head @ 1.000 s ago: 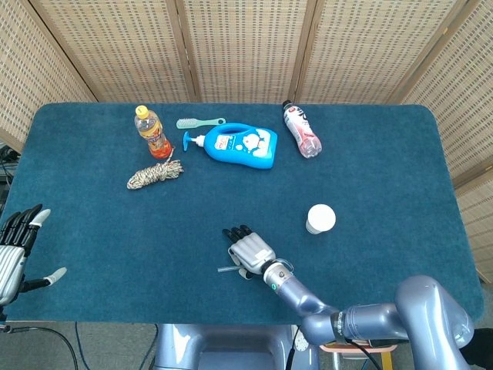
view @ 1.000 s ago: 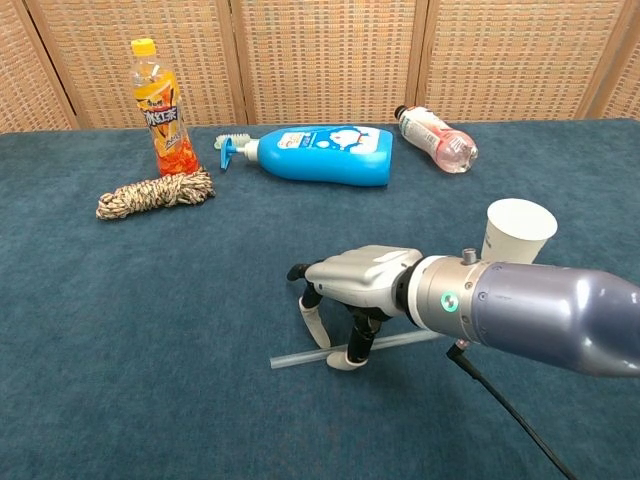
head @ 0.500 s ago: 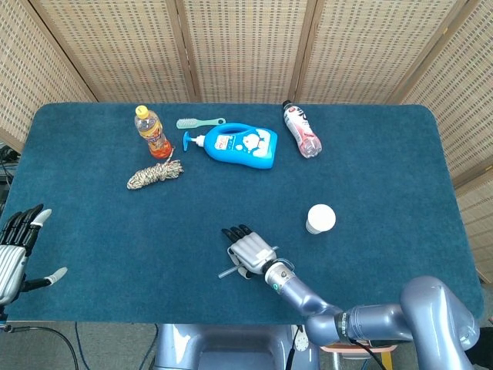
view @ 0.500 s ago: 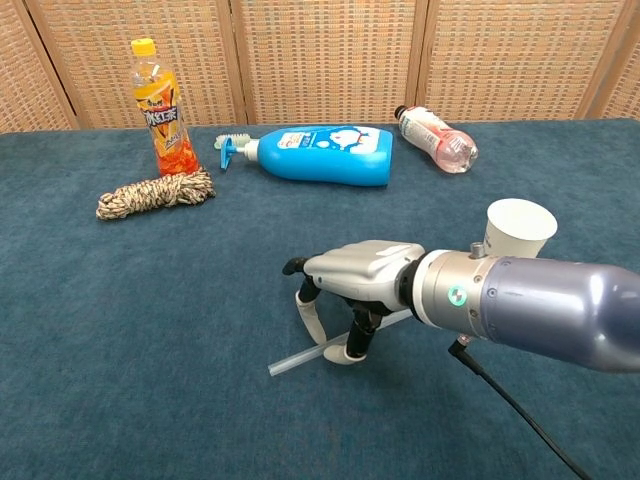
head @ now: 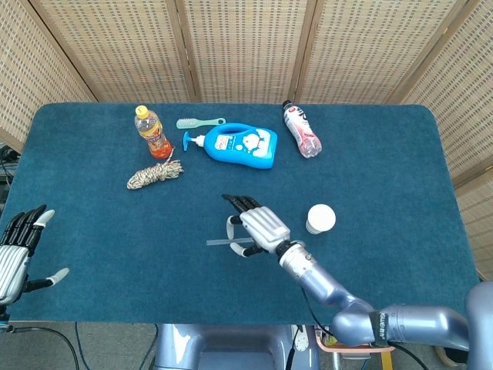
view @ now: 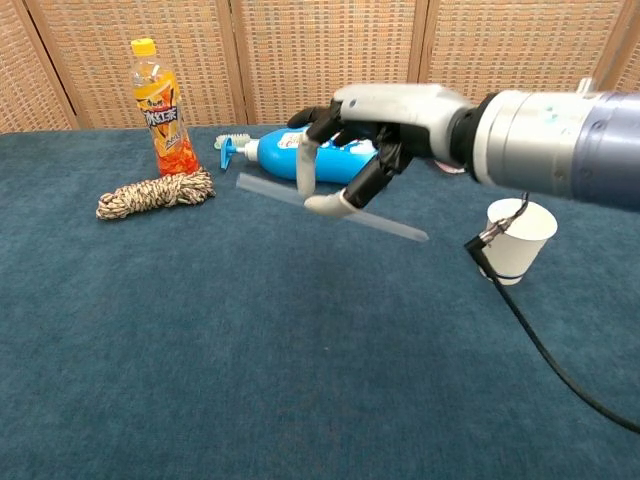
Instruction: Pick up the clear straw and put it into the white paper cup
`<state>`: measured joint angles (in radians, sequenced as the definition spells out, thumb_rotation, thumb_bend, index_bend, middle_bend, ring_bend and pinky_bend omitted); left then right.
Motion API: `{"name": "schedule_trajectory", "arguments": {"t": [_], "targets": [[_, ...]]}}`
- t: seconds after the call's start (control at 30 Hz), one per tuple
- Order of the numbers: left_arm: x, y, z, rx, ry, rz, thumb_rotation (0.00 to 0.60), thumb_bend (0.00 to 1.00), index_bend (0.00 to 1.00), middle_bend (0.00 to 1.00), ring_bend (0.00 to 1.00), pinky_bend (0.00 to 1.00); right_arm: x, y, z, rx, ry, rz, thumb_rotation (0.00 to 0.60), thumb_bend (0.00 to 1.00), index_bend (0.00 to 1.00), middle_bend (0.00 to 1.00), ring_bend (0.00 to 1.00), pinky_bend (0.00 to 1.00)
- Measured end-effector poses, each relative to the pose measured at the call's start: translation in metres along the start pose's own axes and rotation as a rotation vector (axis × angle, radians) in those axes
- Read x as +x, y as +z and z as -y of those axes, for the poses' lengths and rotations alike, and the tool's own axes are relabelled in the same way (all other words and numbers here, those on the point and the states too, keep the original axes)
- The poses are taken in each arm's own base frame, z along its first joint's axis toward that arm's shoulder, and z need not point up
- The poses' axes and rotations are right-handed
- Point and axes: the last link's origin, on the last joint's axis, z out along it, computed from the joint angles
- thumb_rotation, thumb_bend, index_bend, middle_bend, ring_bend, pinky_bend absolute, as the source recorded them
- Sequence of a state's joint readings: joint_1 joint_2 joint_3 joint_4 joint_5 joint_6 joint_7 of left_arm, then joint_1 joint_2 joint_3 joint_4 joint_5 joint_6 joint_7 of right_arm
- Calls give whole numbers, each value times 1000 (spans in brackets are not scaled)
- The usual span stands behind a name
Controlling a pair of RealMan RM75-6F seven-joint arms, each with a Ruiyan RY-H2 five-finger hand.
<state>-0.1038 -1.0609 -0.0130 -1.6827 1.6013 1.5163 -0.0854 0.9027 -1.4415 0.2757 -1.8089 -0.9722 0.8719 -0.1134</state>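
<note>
Straw (view: pixel 330 207) is up off the table right now, pinched in the right hand (view: pixel 375 125) between the thumb and the curled fingers. Chest view makes this super obvious: the clear tube hangs in the air, tilted with its left end higher, and you can see blue felt well below it. From the head view you'd barely know it's lifted, it just looks like a thin pale line (head: pixel 231 243) poking out to the left of the right hand (head: pixel 258 226).

White paper cup (view: pixel 517 240) stands upright to the right of the hand, not touching it; the head view shows its open top (head: pixel 320 218) from above, near the hand's wrist side.

Left hand (head: pixel 17 254) only shows in the head view, down at the near left edge of the table (head: pixel 385 169), fingers spread and holding nothing. Chest view doesn't catch it at all.

Back row stuff: orange drink bottle (view: pixel 160 108) standing, rope bundle (view: pixel 155 193) beside it, blue pump bottle (head: pixel 239 146) lying on its side, pink-label bottle (head: pixel 301 129) also lying down. The green brush (head: pixel 199 122) is plain in the head view but mostly hidden behind the blue bottle in the chest view.
</note>
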Motion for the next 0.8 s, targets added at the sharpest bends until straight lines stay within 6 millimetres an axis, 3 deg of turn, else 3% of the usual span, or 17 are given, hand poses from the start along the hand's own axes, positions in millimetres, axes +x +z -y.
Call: {"name": "schedule_trajectory", "arguments": {"t": [0.27, 0.4, 0.63, 0.8], "targets": [[-2, -1, -3, -9, 6, 2, 600, 109, 0, 0, 0, 0, 53, -23, -22, -44, 241, -115, 600, 494, 650, 0, 0, 0], [-3, -2, -4, -13, 11, 4, 600, 109, 0, 0, 0, 0, 69, -34, -49, -103, 379, -162, 600, 494, 650, 0, 0, 0], [-5, -2, -5, -13, 15, 8, 600, 109, 0, 0, 0, 0, 84, -49, -102, -197, 508, -225, 600, 495, 650, 0, 0, 0], [-5, -2, -5, -9, 16, 9, 600, 109, 0, 0, 0, 0, 77, -54, -128, -236, 533, -222, 600, 498, 650, 0, 0, 0]]}}
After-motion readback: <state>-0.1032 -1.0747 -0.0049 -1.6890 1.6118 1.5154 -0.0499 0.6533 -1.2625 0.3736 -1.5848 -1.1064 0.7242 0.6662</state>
